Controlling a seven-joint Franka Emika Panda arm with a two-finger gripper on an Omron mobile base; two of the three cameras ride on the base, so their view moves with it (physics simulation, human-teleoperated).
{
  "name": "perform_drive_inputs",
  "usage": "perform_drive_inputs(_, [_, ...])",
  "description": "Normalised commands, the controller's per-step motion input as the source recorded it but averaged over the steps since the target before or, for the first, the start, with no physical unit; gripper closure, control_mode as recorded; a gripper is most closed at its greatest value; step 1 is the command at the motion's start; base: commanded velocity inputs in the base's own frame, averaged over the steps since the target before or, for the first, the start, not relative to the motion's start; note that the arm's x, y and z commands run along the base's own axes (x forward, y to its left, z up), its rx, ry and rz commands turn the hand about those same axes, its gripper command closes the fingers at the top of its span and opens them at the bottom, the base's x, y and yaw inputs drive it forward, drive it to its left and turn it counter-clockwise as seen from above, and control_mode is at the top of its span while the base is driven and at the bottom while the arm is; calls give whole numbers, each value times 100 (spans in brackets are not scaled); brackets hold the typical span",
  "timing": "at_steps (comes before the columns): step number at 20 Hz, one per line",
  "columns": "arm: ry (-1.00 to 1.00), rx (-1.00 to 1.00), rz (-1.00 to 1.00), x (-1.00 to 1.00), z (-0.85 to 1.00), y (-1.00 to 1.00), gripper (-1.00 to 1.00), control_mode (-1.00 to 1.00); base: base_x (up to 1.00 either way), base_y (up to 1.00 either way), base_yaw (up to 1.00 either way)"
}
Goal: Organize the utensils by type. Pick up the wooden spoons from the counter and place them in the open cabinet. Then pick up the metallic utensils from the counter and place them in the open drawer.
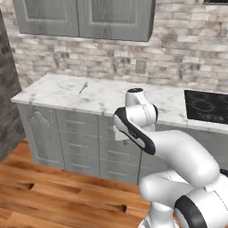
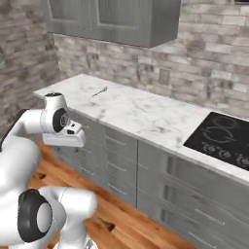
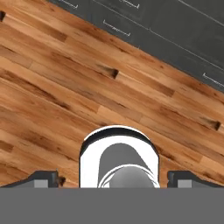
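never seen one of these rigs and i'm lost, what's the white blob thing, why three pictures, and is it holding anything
The white shape is a robot arm with dark joints, standing on a base that can drive around a simulated kitchen. Two of the pictures come from cameras on that base, one behind the arm to its left, one to its right, so they show the same scene from two sides. The third comes from a camera on the hand, which here points down at the wooden floor; the two small dark fingertips at its bottom edge stand wide apart with nothing between them, so it holds nothing. On the white marble counter lies one thin silver fork. A black cooktop is set into the counter further right, and grey cabinets hang above.
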Motion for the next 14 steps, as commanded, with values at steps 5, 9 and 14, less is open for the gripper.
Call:
perform_drive_inputs(5, [0, 0, 0, 0, 0, 0, -100, 100, 89, 60, -46])
perform_drive_inputs(9, [0, 0, 0, 0, 0, 0, -100, 100, 85, 74, -32])
perform_drive_inputs(14, [0, 0, 0, 0, 0, 0, -100, 100, 79, 74, -35])
